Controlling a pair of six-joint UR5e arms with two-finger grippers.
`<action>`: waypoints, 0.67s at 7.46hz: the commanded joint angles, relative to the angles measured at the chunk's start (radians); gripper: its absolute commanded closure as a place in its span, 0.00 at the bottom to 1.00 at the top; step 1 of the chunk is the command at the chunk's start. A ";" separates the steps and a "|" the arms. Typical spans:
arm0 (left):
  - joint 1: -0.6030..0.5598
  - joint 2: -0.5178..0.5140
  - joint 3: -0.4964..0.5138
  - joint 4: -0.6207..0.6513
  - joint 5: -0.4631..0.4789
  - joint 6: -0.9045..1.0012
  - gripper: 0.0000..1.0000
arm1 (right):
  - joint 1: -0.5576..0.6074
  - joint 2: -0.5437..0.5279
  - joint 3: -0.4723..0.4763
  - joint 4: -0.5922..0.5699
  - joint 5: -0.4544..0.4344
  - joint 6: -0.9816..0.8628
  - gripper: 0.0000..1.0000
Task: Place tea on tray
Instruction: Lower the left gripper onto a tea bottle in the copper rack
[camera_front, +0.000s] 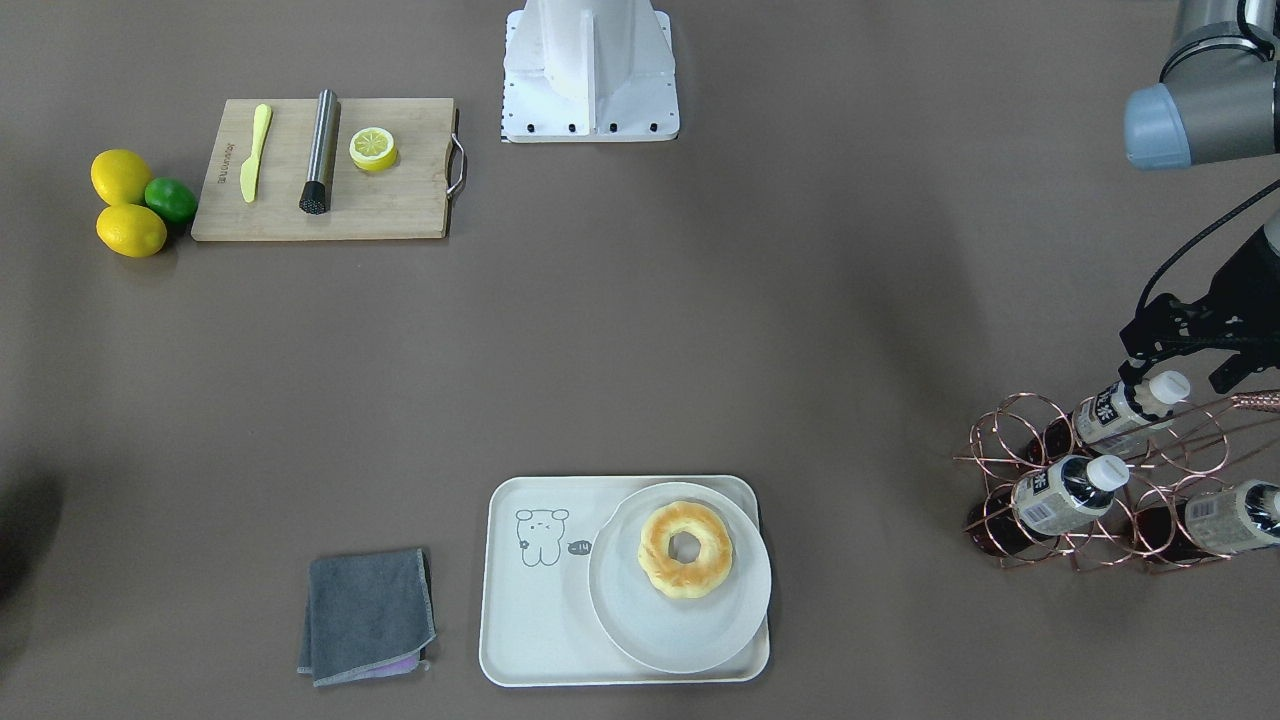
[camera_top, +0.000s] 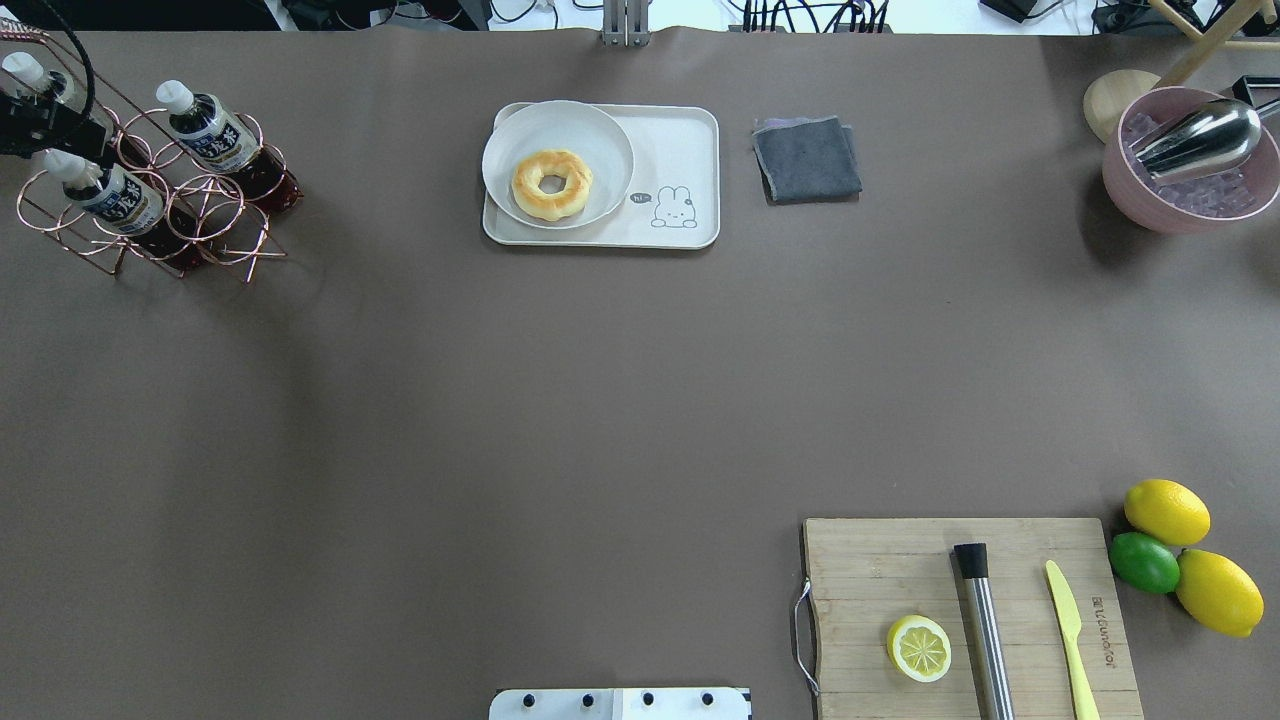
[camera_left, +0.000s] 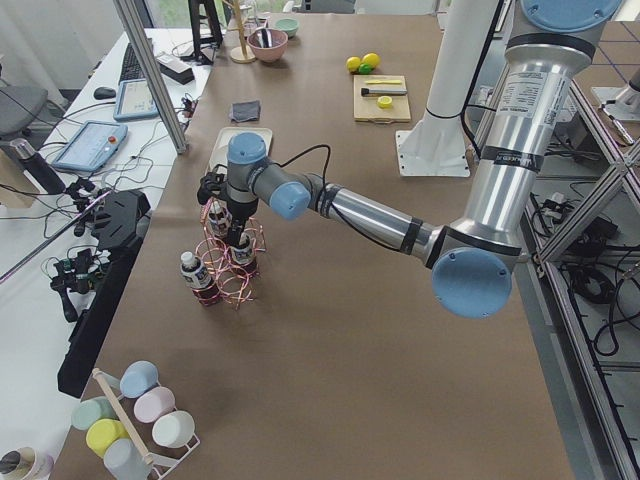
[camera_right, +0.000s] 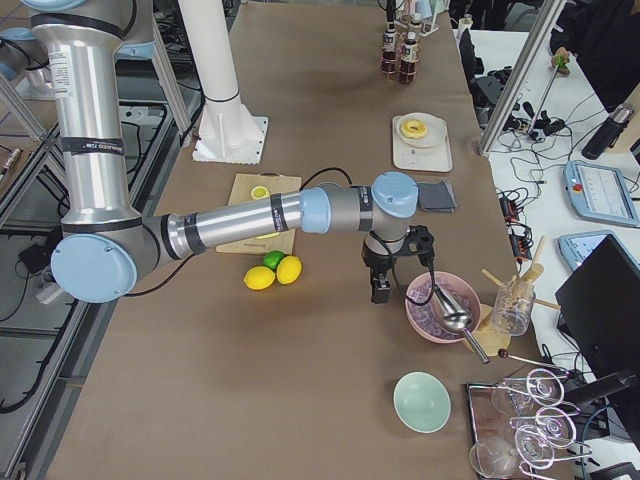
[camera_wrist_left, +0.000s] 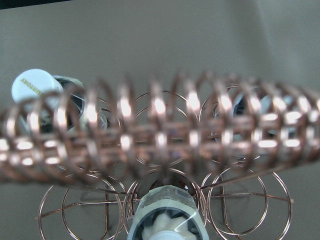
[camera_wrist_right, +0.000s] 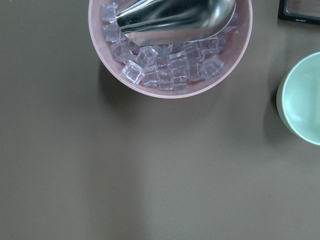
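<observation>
Three tea bottles lie in a copper wire rack (camera_front: 1090, 480) at the table's left end: the top one (camera_front: 1120, 410) and two lower ones (camera_front: 1060, 495) (camera_front: 1230, 515). My left gripper (camera_front: 1180, 372) is open, its fingers on either side of the top bottle's white cap (camera_front: 1168, 385). The left wrist view shows the rack (camera_wrist_left: 160, 135) close up, with that cap (camera_wrist_left: 165, 215) at the bottom. The cream tray (camera_front: 540, 620) with the bear drawing lies at the table's far edge. My right gripper (camera_right: 380, 285) hangs beside a pink bowl; it is open.
A white plate (camera_front: 680, 635) with a doughnut (camera_front: 685, 550) fills half the tray. A grey cloth (camera_front: 365, 615) lies beside it. A cutting board (camera_front: 400, 200) with a knife, a muddler and a lemon half, whole lemons (camera_front: 130, 230), an ice bowl (camera_wrist_right: 170, 85) and a mint bowl (camera_wrist_right: 305, 100) are on my right.
</observation>
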 joint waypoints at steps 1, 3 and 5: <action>-0.003 0.012 -0.001 -0.001 0.000 0.050 0.09 | 0.000 -0.001 0.001 0.000 0.001 -0.001 0.00; -0.003 0.022 -0.001 -0.004 -0.001 0.050 0.10 | 0.000 -0.001 0.003 0.000 0.001 -0.001 0.00; -0.005 0.029 -0.004 -0.010 -0.003 0.047 0.49 | 0.000 -0.001 0.003 0.000 0.001 -0.001 0.00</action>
